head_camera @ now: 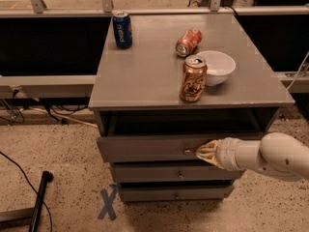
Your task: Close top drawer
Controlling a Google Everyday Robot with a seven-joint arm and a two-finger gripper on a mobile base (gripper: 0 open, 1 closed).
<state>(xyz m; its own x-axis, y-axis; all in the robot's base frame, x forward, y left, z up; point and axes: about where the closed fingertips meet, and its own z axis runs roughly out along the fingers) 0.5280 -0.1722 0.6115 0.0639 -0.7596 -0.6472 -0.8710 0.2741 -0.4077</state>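
Note:
The top drawer [145, 149] is a wide grey drawer under the grey cabinet top [145, 76]. It stands out only a little, with a narrow dark gap showing above its front panel. Its small round metal knob [187, 152] sits at the centre of the front. My gripper [203, 152] comes in from the right on a white arm [270, 156]. Its tan tip rests against the drawer front just right of the knob.
On the cabinet top stand a blue can [122, 29], a tipped red can [188, 42], an upright brown can [193, 79] and a white bowl [216, 66]. Two shorter drawers [176, 174] sit below. A blue X [108, 203] marks the floor. A black pole [38, 197] lies at left.

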